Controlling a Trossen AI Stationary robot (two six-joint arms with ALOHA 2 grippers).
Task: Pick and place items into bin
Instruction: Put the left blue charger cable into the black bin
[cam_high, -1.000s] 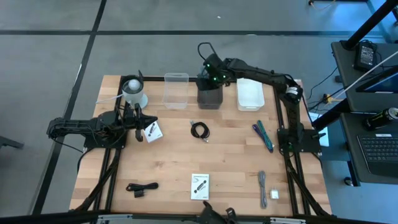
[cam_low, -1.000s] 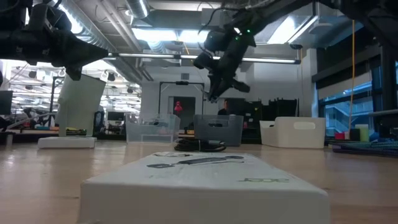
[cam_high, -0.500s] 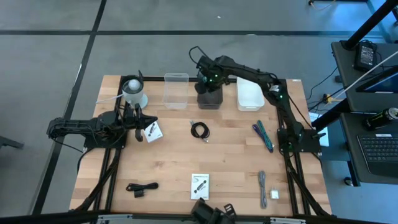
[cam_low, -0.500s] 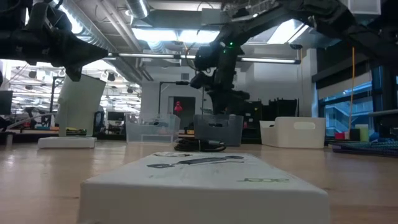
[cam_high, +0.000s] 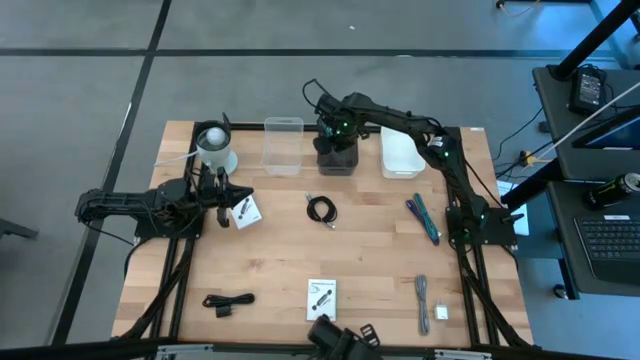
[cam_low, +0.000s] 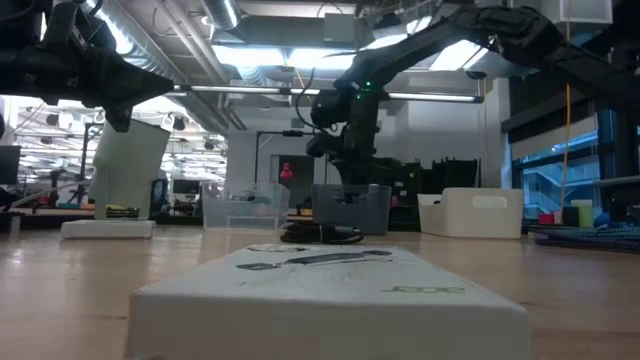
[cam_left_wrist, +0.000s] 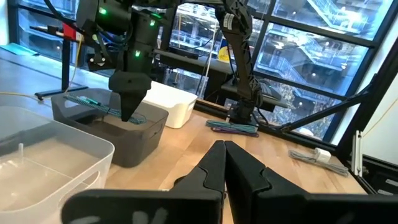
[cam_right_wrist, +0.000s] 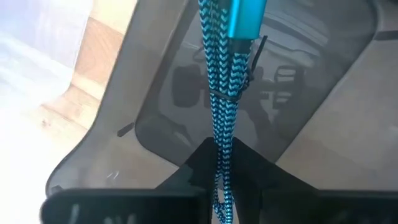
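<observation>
My right gripper (cam_high: 335, 140) stands over the dark grey bin (cam_high: 338, 158) at the table's far middle, pointing down, part open around a teal braided cable (cam_right_wrist: 224, 81). The left wrist view shows that cable (cam_left_wrist: 93, 102) level at the bin's mouth, under the gripper (cam_left_wrist: 129, 115). My left gripper (cam_left_wrist: 224, 155) waits shut at the table's left, level, beside a white card (cam_high: 245, 210). Lying on the table are a black coiled cable (cam_high: 321, 209), a white card (cam_high: 321, 299), a black cable (cam_high: 228, 301), a grey cable (cam_high: 423, 300), a white block (cam_high: 441, 312) and another teal braided cable beside a purple one. My right gripper has the folded teal cable bundle (cam_right_wrist: 222, 146) between its two fingers, some way from the teal plug end (cam_right_wrist: 245, 18). The fingers come from above, pointing down, and lie across the bundle. The cable stretches out level at the bin's mouth; whether it rests on the bin I cannot tell.
A clear bin (cam_high: 283, 145) stands left of the dark bin and a white bin (cam_high: 402, 150) right of it. A whitish cup with a ball top (cam_high: 215, 148) sits at the far left. Bare wood lies across the table's middle.
My right gripper has gone down toward the dark grey bin and tipped from slanting to pointing nearly straight down. The teal cable has come down with it to the bin's mouth.
</observation>
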